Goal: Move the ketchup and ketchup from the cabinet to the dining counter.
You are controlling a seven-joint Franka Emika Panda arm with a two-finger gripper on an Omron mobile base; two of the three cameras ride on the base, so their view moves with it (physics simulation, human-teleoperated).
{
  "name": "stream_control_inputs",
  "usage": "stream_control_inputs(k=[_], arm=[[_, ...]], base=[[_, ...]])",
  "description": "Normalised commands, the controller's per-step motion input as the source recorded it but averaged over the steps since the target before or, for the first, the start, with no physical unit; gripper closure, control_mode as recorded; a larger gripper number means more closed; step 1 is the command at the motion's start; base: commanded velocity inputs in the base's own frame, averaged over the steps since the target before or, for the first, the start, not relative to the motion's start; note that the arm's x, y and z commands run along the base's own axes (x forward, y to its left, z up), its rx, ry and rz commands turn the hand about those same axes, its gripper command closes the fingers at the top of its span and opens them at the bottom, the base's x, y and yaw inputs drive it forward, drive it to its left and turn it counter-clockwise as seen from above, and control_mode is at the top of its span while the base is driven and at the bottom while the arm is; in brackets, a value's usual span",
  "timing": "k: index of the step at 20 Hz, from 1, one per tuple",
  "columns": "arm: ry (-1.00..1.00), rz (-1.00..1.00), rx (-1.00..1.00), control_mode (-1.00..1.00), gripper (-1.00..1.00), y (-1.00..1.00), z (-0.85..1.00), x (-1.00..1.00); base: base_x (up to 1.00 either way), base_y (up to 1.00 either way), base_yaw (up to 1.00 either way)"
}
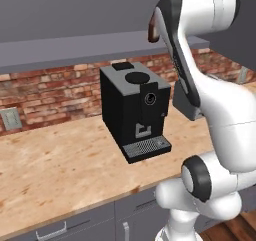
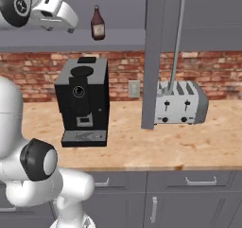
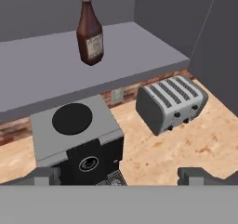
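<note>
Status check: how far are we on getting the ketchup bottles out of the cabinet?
Done: the cabinet door stands open. One ketchup bottle stands upright on the cabinet shelf; no second bottle shows there, and where it went cannot be told. In hand: nothing; the gripper is open, short of the bottle. Left: grasp this bottle and carry it to the dining counter.

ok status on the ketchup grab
Gripper open, empty, short of the shelf. One ketchup bottle upright in the open cabinet. Coffee machine directly below.
</note>
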Motion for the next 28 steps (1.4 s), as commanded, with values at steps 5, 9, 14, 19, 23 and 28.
stream_control_inputs(k=[5,9,14,19,23,28], arm=[[-0.04,-0.10,0.00,-1.00,-1.00,0.00,0.00,0.57],[-0.08,-0.09,-0.01,-1.00,-1.00,0.00,0.00,0.51],[-0.09,-0.07,-0.01,-1.00,-1.00,0.00,0.00,0.45],[-0.07,-0.04,-0.01,-1.00,-1.00,0.00,0.00,0.44],[-0.04,-0.04,-0.01,-1.00,-1.00,0.00,0.00,0.51],[0.00,-0.05,0.00,-1.00,-1.00,0.01,0.00,0.52]], base=[[0.00,0.00,0.00],[0.00,0.00,0.00],[0.00,0.00,0.00],[0.00,0.00,0.00],[0.00,0.00,0.00],[0.00,0.00,0.00]])
